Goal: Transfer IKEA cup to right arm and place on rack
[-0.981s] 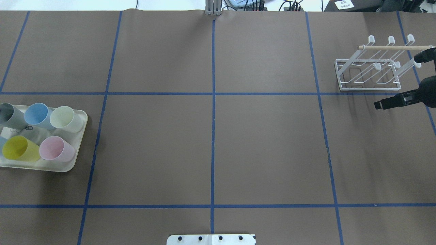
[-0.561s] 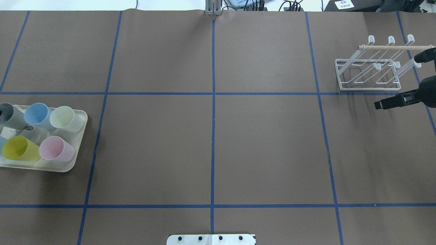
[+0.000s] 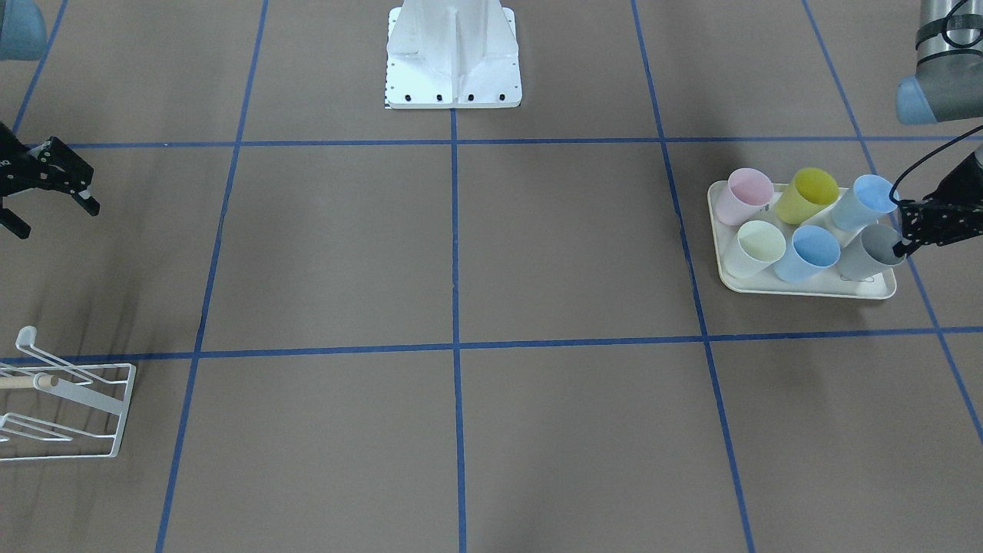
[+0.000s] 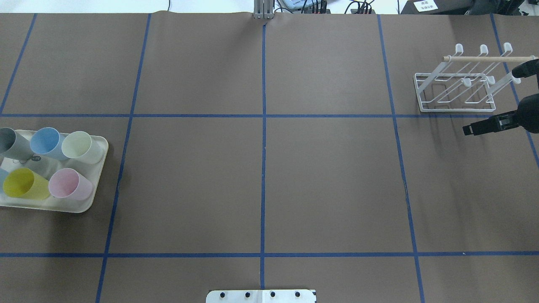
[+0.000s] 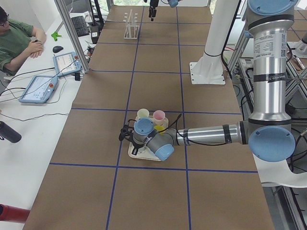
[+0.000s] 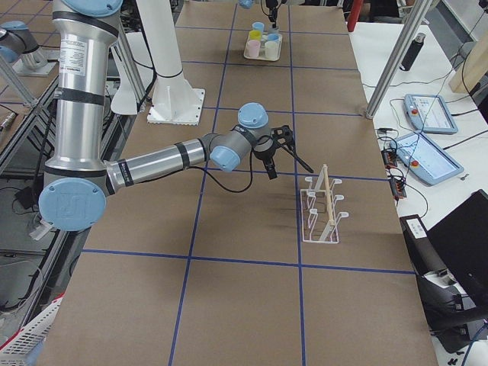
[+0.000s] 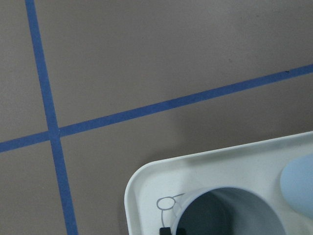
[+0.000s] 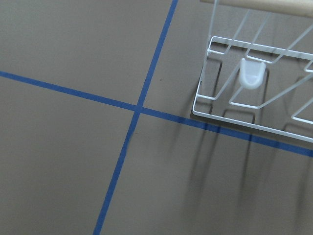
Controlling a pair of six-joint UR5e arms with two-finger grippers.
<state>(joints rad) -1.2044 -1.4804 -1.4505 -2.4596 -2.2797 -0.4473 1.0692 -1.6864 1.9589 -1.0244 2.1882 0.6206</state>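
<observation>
The left pincer (image 3: 906, 230) is held at the rim of the grey cup (image 3: 868, 253) on the tray (image 3: 806, 289); it grips the rim. The right pincer (image 3: 55, 217) is spread near the rack (image 4: 459, 108).

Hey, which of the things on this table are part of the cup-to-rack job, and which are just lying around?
Job: grey cup, left gripper at its rim, right gripper, rack.
Lying about: tray, pink cup, yellow cup, blue tape grid.
</observation>
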